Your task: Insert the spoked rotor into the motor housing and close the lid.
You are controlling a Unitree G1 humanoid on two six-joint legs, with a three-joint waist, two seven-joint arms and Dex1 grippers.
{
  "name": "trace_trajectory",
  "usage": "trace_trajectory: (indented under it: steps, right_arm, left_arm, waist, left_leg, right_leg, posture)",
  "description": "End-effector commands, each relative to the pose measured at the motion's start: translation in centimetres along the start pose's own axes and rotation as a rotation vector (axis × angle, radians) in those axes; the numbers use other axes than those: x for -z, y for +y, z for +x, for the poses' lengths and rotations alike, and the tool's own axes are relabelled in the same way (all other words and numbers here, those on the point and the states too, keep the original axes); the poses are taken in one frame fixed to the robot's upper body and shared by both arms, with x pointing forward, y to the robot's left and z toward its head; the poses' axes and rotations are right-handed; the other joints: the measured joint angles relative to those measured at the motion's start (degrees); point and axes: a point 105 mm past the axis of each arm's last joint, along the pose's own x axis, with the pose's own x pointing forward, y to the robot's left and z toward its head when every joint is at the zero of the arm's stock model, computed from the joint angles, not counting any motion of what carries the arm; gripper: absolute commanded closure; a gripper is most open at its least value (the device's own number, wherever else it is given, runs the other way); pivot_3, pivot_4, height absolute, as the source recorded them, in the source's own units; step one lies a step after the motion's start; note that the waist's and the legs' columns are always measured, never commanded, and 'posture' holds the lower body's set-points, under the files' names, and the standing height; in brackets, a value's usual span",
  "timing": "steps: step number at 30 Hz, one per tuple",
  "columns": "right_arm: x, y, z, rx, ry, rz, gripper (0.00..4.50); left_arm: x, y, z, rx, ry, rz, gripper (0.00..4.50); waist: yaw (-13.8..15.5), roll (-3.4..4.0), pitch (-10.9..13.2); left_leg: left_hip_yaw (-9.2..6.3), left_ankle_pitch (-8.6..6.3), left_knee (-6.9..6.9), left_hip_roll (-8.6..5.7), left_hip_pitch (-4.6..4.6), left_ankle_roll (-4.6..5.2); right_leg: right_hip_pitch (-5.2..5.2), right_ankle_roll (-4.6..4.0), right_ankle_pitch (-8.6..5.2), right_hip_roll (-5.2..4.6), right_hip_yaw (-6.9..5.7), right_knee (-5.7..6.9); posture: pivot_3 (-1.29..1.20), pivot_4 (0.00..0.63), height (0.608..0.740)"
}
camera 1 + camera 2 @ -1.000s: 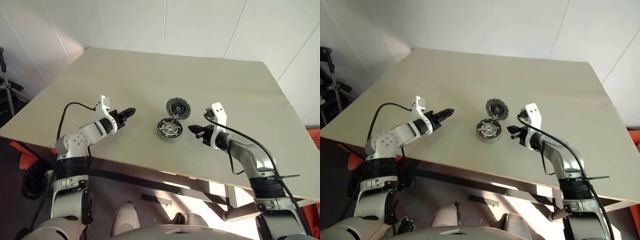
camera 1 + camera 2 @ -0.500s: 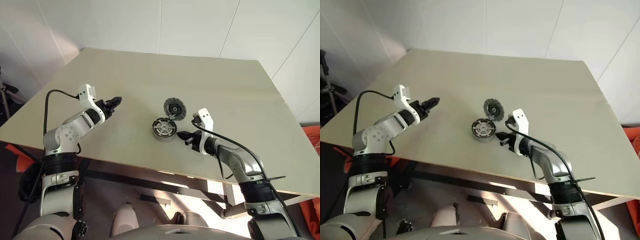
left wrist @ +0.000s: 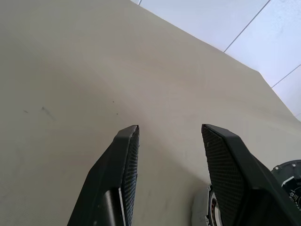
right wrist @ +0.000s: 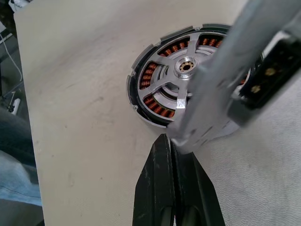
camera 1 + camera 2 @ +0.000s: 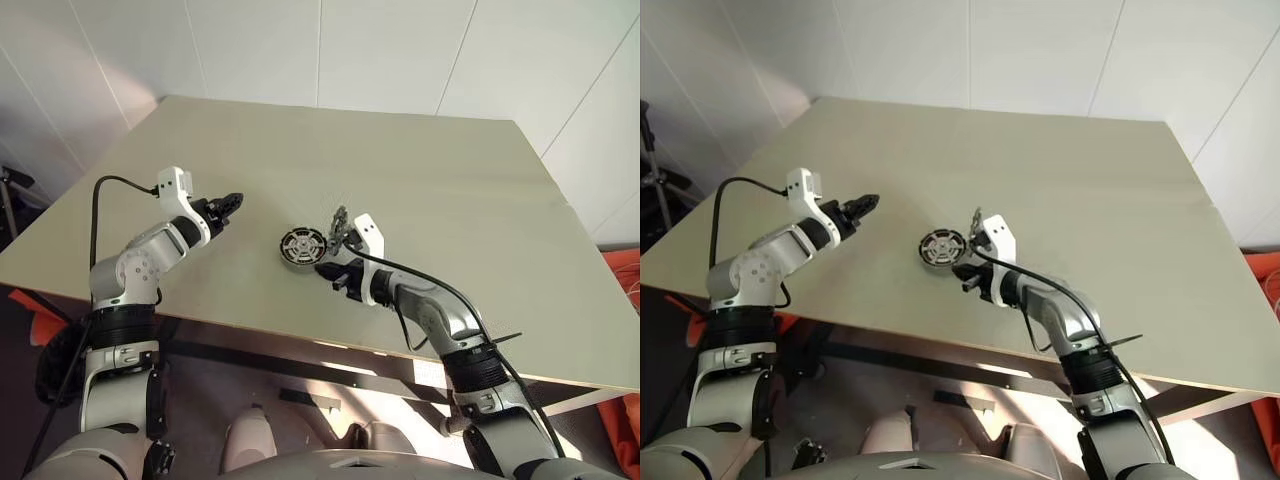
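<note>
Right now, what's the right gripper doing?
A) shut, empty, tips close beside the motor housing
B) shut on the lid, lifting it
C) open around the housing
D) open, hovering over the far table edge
A: in the right wrist view the right gripper has its two black fingers pressed together with nothing between them, right next to the motor housing with its copper windings, which sits on the table.
</note>
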Motion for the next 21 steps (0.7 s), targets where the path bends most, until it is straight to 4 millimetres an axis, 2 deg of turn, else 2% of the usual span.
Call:
trace_trajectory:
  steps: [1, 5, 9, 14, 21]
  right_arm:
    - [-2.5, 0.1, -1.3, -0.006, -0.082, -0.074, 4.5]
    - [-3.2, -0.3, -3.5, -0.009, -0.096, -0.098, 4.5]
    - [-1.9, -2.1, -4.9, 0.059, -0.037, -0.101, 4.5]
    - [-1.8, -3.1, -5.1, 0.107, -0.045, -0.091, 4.5]
    - [-4.5, -6.5, -5.0, 0.289, -0.134, -0.109, 4.5]
  left_arm:
    - [-1.6, -0.7, 0.2, 0.027, -0.051, 0.039, 2.24]
    - [-1.4, -0.5, 0.3, 0.027, -0.048, 0.03, 2.24]
    - [-1.2, -0.8, 0.7, 0.035, -0.045, 0.025, 2.24]
    - [-1.0, -1.0, 0.9, 0.046, -0.038, 0.023, 2.24]
    - [-0.4, -1.3, 1.0, 0.051, -0.022, 0.035, 2.24]
  waist:
    - [0.05, 0.0, 0.0]
    - [0.46, 0.0, 0.0]
    - [0.49, -0.01, 0.0]
    - [0.3, 0.0, 0.0]
    - [0.15, 0.0, 0.0]
  left_leg:
    - [0.0, 0.0, 0.01, -0.01, -0.01, 0.0]
    - [-0.02, 0.0, 0.0, -0.02, -0.02, 0.0]
    - [-0.03, 0.0, 0.0, -0.02, 0.0, 0.0]
    - [-0.02, 0.0, 0.04, -0.02, 0.02, 0.0]
    - [-0.01, 0.0, 0.07, -0.03, -0.01, 0.0]
  right_leg:
    - [0.0, 0.0, 0.0, -0.01, 0.0, 0.0]
    - [0.02, 0.01, 0.0, 0.0, 0.0, -0.02]
    - [0.05, 0.01, 0.0, 0.0, 0.01, -0.03]
    - [0.04, 0.0, 0.0, -0.01, 0.01, 0.02]
    - [0.02, -0.01, 0.01, -0.02, 0.01, 0.04]
  posture:
    - [0.0, 0.0, 0.74]
    - [0.0, 0.0, 0.74]
    - [0.0, 0.0, 0.74]
    - [0.0, 0.0, 0.74]
    - [0.0, 0.0, 0.74]
